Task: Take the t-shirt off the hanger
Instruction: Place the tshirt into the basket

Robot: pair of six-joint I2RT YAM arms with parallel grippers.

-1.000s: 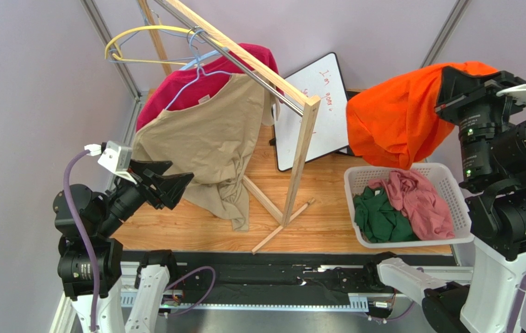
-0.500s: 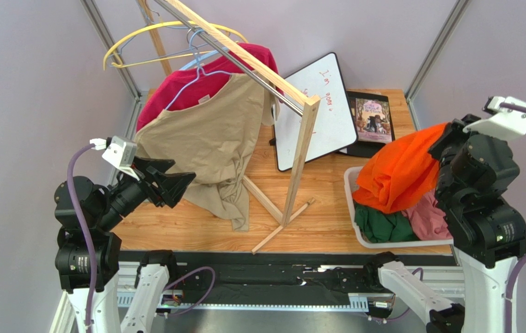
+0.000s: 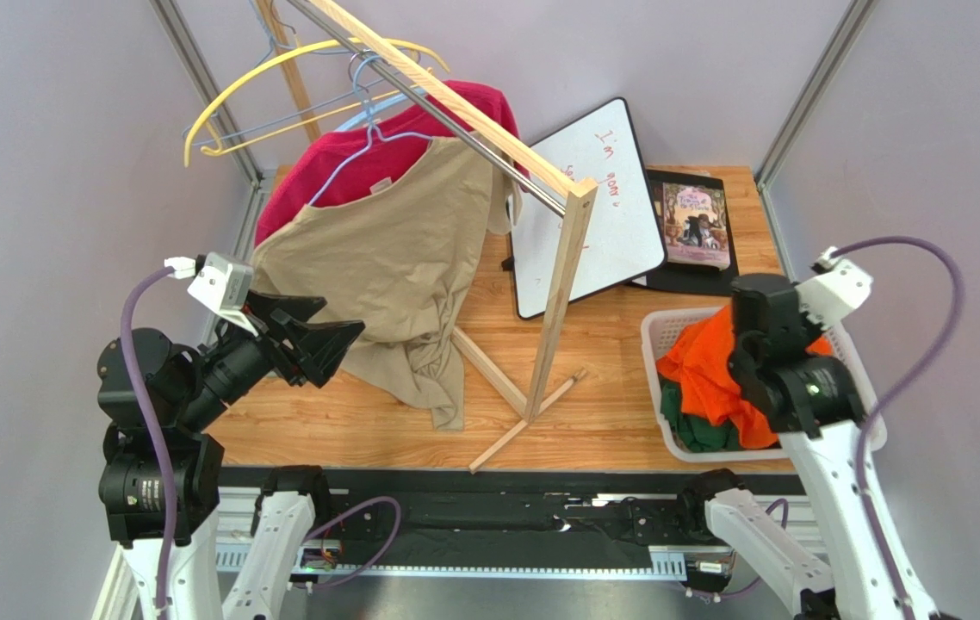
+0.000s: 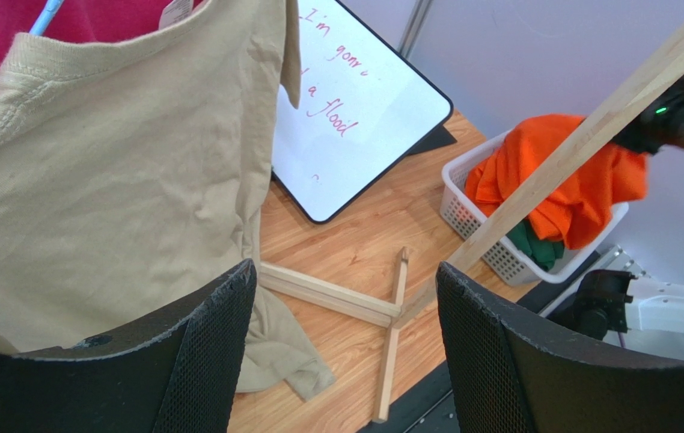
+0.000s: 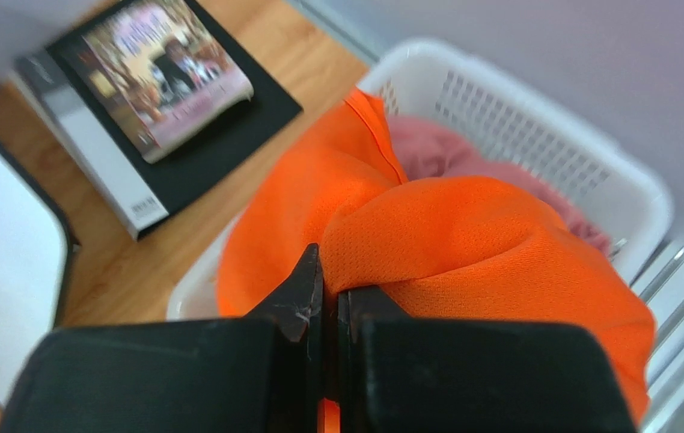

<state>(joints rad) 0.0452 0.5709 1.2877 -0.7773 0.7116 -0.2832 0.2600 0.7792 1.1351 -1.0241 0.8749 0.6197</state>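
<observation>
- The orange t-shirt (image 5: pixel 463 244) is off any hanger. It is bunched in the basket (image 5: pixel 535 99) at the worktop's (image 3: pixel 586 388) near right corner. It is thin, matte, fine-mesh fabric in soft rounded folds.
- The right hand (image 5: pixel 329 307) has its fingers pressed together, pinching a fold of that shirt. If it lifts away without letting go, the shirt would likely come back out with it.
- One lobe of orange lies inside the basket's rim on the side toward the rack. Once released, I judge it should settle inside rather than slide onto the worktop.
- The basket is rigid white plastic with slotted walls. Loose knit or a fingertip could catch in the slots. A pink garment (image 5: pixel 445 153) and a green garment (image 3: pixel 689 433) lie under the orange one.
- A tan t-shirt (image 3: pixel 392 258) hangs on a pale blue hanger (image 3: pixel 366 142) toward the far left edge. It is soft jersey with a ribbed neckline, and its hem is twisted low.
- The left hand (image 4: pixel 341 280) is spread wide and empty, just beside the tan shirt's lower part.
- A straight downward pull on the tan shirt would probably drag the hanger. It could also tip the light wooden rack (image 3: pixel 560 278), which stands on thin feet.
- A red shirt (image 3: pixel 327 168) hangs just behind the tan one and could be grabbed by mistake.
</observation>
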